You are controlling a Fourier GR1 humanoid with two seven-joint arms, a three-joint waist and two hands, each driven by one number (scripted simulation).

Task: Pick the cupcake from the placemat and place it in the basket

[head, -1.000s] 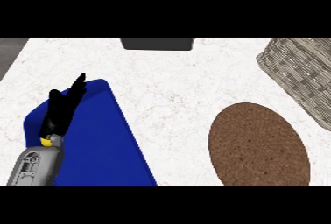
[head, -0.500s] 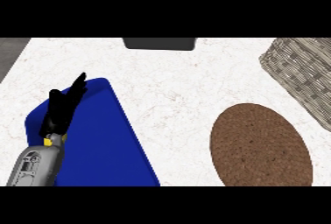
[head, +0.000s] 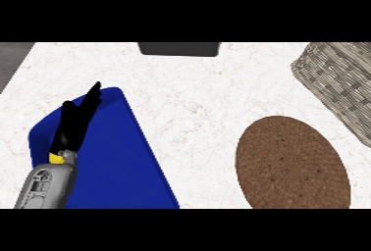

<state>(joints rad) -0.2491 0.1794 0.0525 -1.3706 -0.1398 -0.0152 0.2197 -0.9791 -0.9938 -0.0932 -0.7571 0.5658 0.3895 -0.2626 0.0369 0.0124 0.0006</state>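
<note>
My left hand [head: 72, 125] rests open with straight fingers pointing up over the left part of a blue mat [head: 119, 162], at the lower left of the head view. A brown oval placemat [head: 293, 164] lies at the lower right with nothing on it. The woven basket [head: 340, 83] stands at the upper right, partly cut off by the view's edge. No cupcake shows anywhere. My right hand does not appear.
A dark rectangular object [head: 179, 48] sits at the counter's far edge, top centre. The white marble counter [head: 203, 103] spreads between the blue mat and the brown placemat. The counter's left edge runs along the upper left.
The view has shifted slightly, so the mat, placemat and basket appear a little further right. The left hand keeps its pose.
</note>
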